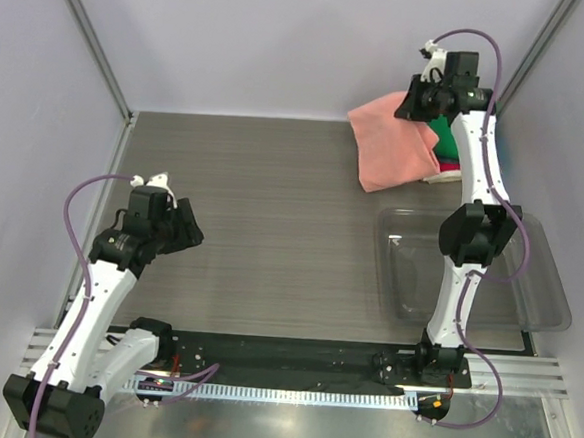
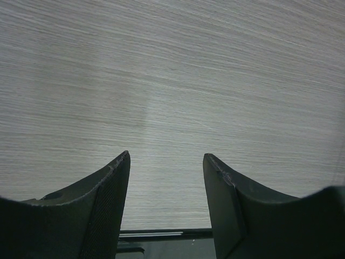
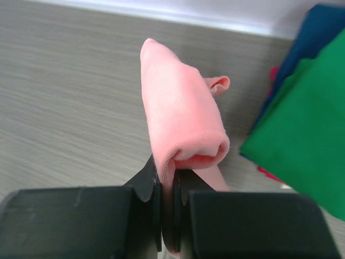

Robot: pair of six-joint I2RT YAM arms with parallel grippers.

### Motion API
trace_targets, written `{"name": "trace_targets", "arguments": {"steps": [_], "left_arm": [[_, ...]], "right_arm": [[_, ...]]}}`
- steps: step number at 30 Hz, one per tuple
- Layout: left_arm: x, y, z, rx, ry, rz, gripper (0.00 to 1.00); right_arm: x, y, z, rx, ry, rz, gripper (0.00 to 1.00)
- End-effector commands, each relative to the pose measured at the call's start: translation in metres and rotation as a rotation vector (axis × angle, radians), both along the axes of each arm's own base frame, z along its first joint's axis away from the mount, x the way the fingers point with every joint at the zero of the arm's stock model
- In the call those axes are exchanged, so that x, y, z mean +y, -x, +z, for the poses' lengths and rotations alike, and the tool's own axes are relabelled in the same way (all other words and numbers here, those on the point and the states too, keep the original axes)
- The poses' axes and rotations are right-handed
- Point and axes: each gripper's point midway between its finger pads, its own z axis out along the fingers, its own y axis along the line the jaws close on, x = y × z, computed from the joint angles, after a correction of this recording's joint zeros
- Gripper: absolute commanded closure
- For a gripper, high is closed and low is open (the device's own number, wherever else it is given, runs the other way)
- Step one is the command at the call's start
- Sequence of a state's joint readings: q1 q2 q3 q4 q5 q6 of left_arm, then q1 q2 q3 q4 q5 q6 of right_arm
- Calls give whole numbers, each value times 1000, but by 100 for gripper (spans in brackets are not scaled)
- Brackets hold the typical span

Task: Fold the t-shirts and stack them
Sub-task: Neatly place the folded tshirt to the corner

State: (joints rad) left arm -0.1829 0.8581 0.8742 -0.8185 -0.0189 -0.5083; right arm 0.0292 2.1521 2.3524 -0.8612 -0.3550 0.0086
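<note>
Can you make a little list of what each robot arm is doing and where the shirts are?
Right jaws: shut on the salmon-pink cotton t-shirt
Left jaws: open, holding nothing, above the grey wood-grain table
Stack: green folded t-shirt on top, navy folded t-shirt under it, far right corner
Clear plastic tray: near right side of table

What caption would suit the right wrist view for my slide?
Right gripper shut on a fold of the salmon-pink t-shirt, beside the folded green t-shirt.
</note>
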Motion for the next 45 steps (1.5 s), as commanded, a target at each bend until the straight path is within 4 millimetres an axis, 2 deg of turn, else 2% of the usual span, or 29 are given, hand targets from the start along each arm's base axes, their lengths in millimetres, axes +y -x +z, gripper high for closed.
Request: {"name": "trace_targets", "arguments": {"steps": [1,4,9,14,18,21,29,31,32,33,35,36,38,39,41,42,43,45], "left_arm": [[1,-8,2,-28,-8,6,42],[0,-9,0,-21,-4,2,42],[-3,-9,-6,6,1,-9,42],[-4,-11,-11,29,-1,-12,43],[-4,-11,-13,40,-1,-11,43],[-4,-11,-15,47,0,-10,43],[-4,-11,-19,63,-3,-8,43],[-4,-11,-20,68,-3,-9,43],[-4,-11,-21,72,-4,-9,43],[-4,-12,-22,76,-4,-7,43],[-6,-12,-24,82,-5,-12,43],[-6,-11,-25,89,-6,-13,43],[-7,-11,-27,97,-8,-18,43],[-8,-11,-28,103,-8,-20,43],[-9,-10,-30,110,-14,-24,43],[-10,-10,-30,111,-14,-25,43],[-11,-10,-30,111,-16,-30,43],[-11,-10,-31,115,-19,-30,43]], "right_arm": [[-29,15,103,-238,44,-27,99],[-39,19,133,-315,49,-34,99],[-72,22,162,-398,92,-81,99],[-91,24,175,-449,128,-99,99],[-111,13,174,-474,141,-116,99],[-118,6,174,-493,139,-113,99],[-156,-29,128,-451,154,-135,99],[-164,-38,129,-481,162,-145,99],[-172,-44,121,-477,158,-157,99],[-179,-50,124,-507,164,-168,99],[-189,-61,116,-521,165,-184,99],[-202,-71,112,-546,165,-216,99],[-214,-82,101,-556,158,-235,99],[-222,-95,89,-570,150,-256,99],[-229,-106,73,-573,155,-265,99],[-233,-112,72,-601,165,-275,99],[-238,-121,52,-582,162,-288,99],[-247,-130,47,-610,182,-315,99]]}}
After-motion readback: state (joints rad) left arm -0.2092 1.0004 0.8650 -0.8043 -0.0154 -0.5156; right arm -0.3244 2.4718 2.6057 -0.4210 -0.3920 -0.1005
